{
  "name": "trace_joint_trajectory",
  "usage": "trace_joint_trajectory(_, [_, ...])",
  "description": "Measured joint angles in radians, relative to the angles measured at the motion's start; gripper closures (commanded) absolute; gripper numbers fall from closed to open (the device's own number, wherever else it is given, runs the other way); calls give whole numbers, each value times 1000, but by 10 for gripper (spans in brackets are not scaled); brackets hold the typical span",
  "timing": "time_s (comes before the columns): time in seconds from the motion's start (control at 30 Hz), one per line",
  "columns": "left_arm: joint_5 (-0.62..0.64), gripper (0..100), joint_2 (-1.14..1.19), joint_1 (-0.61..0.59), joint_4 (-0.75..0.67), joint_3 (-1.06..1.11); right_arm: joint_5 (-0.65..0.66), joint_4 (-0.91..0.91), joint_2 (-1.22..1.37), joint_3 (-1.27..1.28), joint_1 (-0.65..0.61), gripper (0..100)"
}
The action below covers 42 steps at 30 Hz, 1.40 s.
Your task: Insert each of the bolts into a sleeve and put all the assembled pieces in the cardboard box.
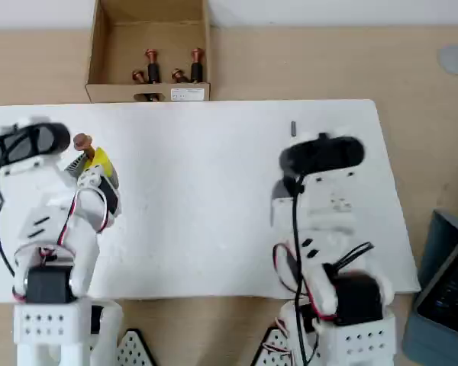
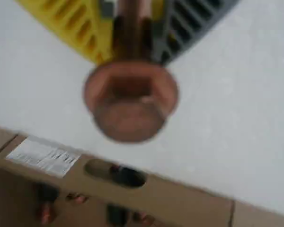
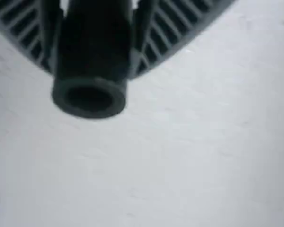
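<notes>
left fingers (image 2: pixel 71 23) clamped on a copper bolt (image 2: pixel 130 101), right fingers (image 3: pixel 16 19) squeezing a black sleeve (image 3: pixel 90 97), cardboard box (image 1: pixel 114 93) up ahead

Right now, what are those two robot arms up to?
They are fitting bolts into sleeves. The left arm holds a copper bolt in its jaws, over the white mat near the cardboard box. The right arm holds a black sleeve in its jaws, farther along the mat. The bolt and sleeve are apart, not yet joined. Several assembled pieces are already in the box.
</notes>
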Motion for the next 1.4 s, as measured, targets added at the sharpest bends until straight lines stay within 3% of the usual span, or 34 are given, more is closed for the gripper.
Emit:
trace_joint_trajectory(0.47, [11,998,-437,241,-12,173,0,-261,-261,322,-342,989])
trace_joint_trajectory(0.77, [265,998,-440,253,-12,133,21,-275,-316,384,-509,989])
trace_joint_trajectory(0.93, [371,998,-440,284,-12,104,83,-299,-339,420,-539,989])
trace_joint_trajectory(1.17, [387,998,-446,480,51,69,153,-301,-382,431,-569,989])
trace_joint_trajectory(1.4, [387,998,-448,517,140,69,229,-301,-382,431,-569,989])
